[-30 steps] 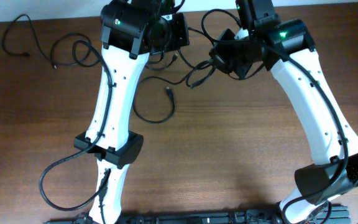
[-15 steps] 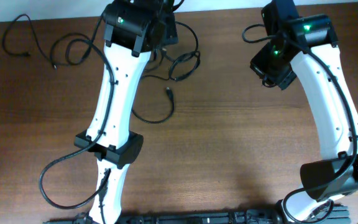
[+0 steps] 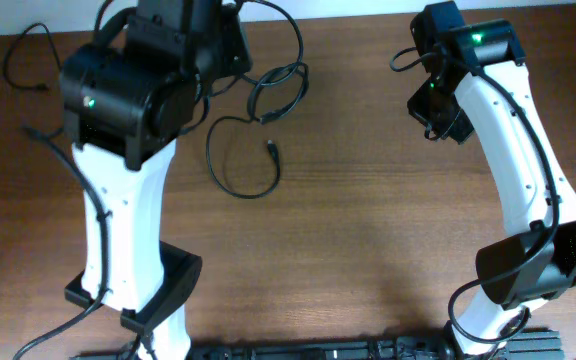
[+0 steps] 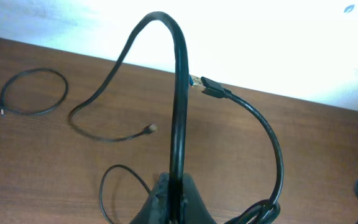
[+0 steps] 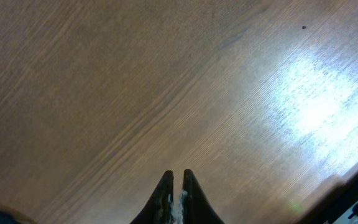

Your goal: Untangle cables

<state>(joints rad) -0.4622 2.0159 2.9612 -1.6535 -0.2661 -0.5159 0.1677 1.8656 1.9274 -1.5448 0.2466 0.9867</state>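
Cables [image 3: 273, 92]: several thin black cords, lying toward the far edge of the bench [image 3: 368, 230]. We list them as follows.

Item, held cord [image 4: 178, 118]: clamped between the left fingers [image 4: 156, 202]. It rises from them in an arch and drops to the wood beyond. In the overhead view it runs from the left arm into a cluster of overlapping loops.

Item, plug-ended cord [image 4: 213, 90]: its plug sits close beside the held cord. We cannot tell whether the two touch.

Item, open loop [image 3: 211, 160] with a small plug end [image 3: 271, 150]: lies flat on the wood near the cluster, on the robot's side of it.

Item, separate cord [image 3: 8, 62]: at the far left corner, well apart from the rest.

Handling, as we judge it: light and limp, with a soft curl left from coiling. A cord arches only where it is lifted and sags elsewhere. The jacket looks smooth, so a cord may slide through a loose grip. The plug ends are the stiff parts and are likely to snag inside a loop. The cords are not fragile, though we would not yank on a plug.

Best hold, in our view: on bare cord a little back from a plug end, or on a free span outside the crossings. We would avoid the overlaps, where two cords would be pinched together.

Right fingers [image 5: 165, 193]: pressed together with nothing between them, over bare wood well to the right of the cluster.
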